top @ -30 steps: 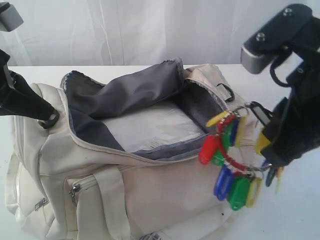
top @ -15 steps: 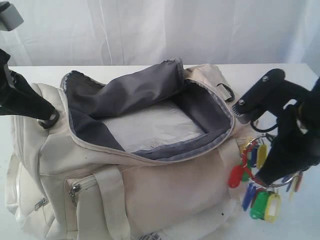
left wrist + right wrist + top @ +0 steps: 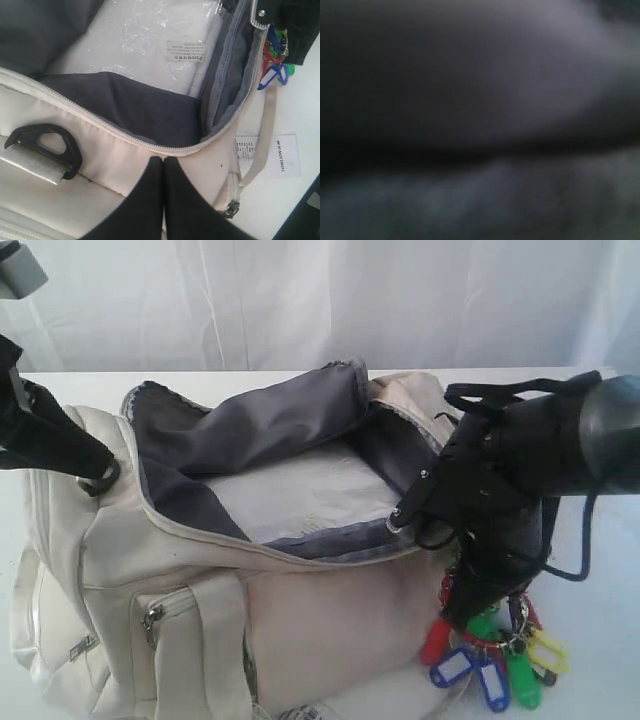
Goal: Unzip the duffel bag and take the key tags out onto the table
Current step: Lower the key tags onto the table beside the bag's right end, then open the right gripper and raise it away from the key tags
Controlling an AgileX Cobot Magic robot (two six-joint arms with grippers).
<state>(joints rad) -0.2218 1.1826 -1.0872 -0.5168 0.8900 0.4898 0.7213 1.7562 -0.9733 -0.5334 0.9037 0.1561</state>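
The cream duffel bag (image 3: 330,610) lies unzipped on the white table (image 3: 600,640), its grey lining folded back. The key tags (image 3: 490,660), red, blue, green and yellow, rest on the table by the bag's right end; the left wrist view shows them as key tags (image 3: 272,47) past the bag's rim. My right gripper (image 3: 478,612) reaches down onto the bunch and still seems shut on its ring; its wrist view is dark blur. My left gripper (image 3: 163,159) is shut, tips pinching the bag's cream fabric (image 3: 100,165) just below the zip, next to a dark D-ring (image 3: 47,145).
A clear plastic packet (image 3: 300,495) lies inside the bag. A white paper barcode tag (image 3: 280,155) sits on the table beside the bag. A cream webbing strap (image 3: 215,640) and a zip puller (image 3: 150,618) hang on the front side. A white curtain backs the table.
My right arm has swung down beside the bag, carrying the key tags from above the bag's rim to the tabletop. The left arm and the bag have stayed still.
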